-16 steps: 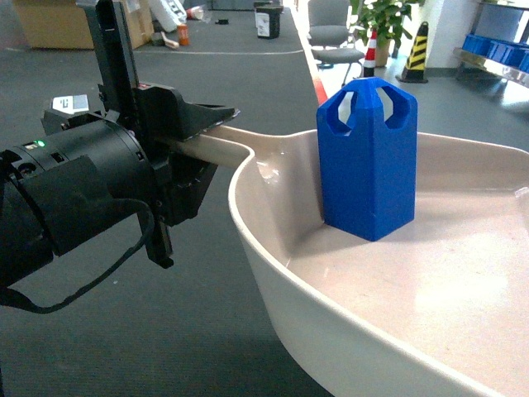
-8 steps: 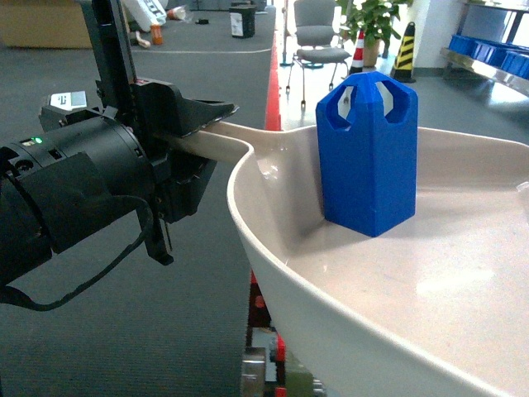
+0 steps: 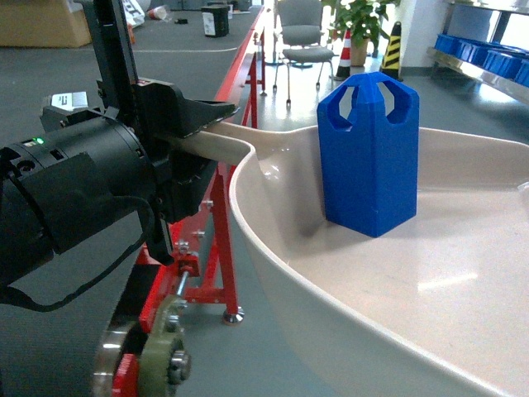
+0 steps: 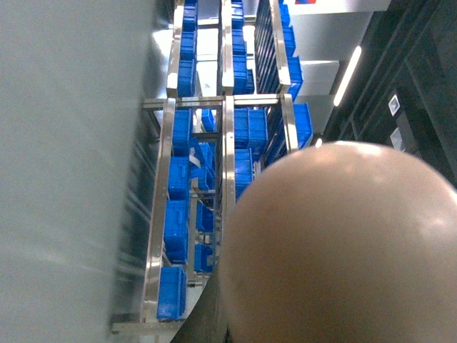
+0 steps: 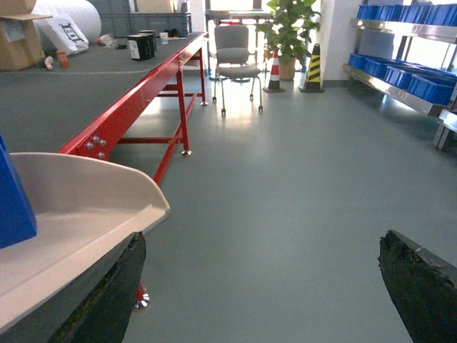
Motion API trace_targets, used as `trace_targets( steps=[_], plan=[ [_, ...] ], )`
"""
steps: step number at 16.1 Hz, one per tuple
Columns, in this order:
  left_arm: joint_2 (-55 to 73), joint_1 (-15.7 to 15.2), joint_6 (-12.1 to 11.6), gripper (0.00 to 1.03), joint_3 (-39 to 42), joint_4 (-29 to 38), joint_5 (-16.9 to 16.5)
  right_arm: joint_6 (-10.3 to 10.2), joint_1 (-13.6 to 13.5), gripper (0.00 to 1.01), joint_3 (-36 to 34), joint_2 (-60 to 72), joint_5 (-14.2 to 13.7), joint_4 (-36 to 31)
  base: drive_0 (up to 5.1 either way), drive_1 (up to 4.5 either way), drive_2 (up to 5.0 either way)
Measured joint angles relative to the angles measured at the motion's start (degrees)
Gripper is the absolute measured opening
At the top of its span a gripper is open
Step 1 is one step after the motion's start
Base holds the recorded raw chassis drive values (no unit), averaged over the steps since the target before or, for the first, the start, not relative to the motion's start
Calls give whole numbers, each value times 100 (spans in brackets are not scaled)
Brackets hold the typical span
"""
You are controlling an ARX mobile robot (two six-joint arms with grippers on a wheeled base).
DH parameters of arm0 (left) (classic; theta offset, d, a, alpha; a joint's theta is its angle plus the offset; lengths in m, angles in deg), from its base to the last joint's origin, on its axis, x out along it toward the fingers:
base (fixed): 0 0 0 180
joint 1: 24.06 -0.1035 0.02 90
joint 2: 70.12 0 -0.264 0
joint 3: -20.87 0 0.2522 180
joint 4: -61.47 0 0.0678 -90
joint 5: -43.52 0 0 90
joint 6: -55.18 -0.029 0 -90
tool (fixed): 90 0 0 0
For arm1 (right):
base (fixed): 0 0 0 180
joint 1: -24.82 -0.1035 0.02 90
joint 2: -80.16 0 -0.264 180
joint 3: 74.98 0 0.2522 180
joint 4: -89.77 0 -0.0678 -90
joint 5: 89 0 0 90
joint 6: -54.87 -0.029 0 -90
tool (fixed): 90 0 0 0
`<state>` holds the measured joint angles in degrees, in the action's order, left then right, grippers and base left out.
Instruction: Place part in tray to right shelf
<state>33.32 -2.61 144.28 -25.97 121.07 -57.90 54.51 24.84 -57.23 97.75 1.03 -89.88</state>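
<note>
The blue part point(image 3: 369, 153) stands upright in the cream tray point(image 3: 273, 273), near where the handle point(image 3: 216, 145) joins the scoop. My left gripper point(image 3: 194, 139) is shut on that handle and holds the tray in the air. The left wrist view shows the tray's rounded underside point(image 4: 343, 243) at its lower right. In the right wrist view my right gripper point(image 5: 263, 239) is open and empty over bare floor, with the tray's lip point(image 5: 107, 207) and an edge of the part point(image 5: 13, 207) at its left. I cannot tell whether the steel rack point(image 3: 488, 62) at the far right is the right shelf.
A red-framed conveyor point(image 3: 216, 273) runs from below the tray towards the back point(image 5: 136, 100). An office chair point(image 5: 235, 50), a potted plant point(image 5: 289, 28) and a striped cone point(image 5: 311, 68) stand beyond it. Steel racks of blue crates point(image 4: 178, 214) fill the left wrist view.
The background has slid sideways: the red conveyor frame has come into view under the tray, and the chair and cones have shifted left. Tray, part and left gripper hold the same pose.
</note>
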Motion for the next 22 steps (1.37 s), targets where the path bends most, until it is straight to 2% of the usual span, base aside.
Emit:
trace_targets(
  steps=[14, 22],
  plan=[
    [0, 9, 0, 14, -2, -13, 7, 0, 0, 98, 0, 2, 0, -7, 442, -47, -408],
    [0, 9, -2, 14, 0, 7, 2, 2, 0, 98, 0, 0, 0, -15, 420, -177, -248]
  ],
)
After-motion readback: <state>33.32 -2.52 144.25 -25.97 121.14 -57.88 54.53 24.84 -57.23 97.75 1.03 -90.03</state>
